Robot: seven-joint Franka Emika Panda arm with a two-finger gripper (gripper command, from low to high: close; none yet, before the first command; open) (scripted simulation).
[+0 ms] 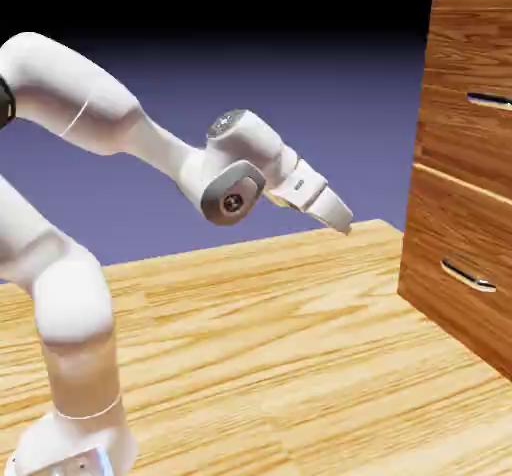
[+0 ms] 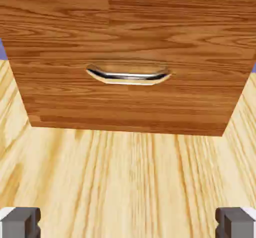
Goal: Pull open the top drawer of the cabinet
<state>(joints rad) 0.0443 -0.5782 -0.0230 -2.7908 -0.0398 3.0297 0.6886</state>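
Top drawer (image 1: pixel 470 49) of the cabinet (image 1: pixel 455 194) cut off at exterior view's right.

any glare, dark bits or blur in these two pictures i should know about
exterior view: backdrop fades to black at the top, arm washed out to near white in places, floor bright; hand view: highlight along the lower handle, floor pale and overbright below the cabinet, its grain soft and smeary
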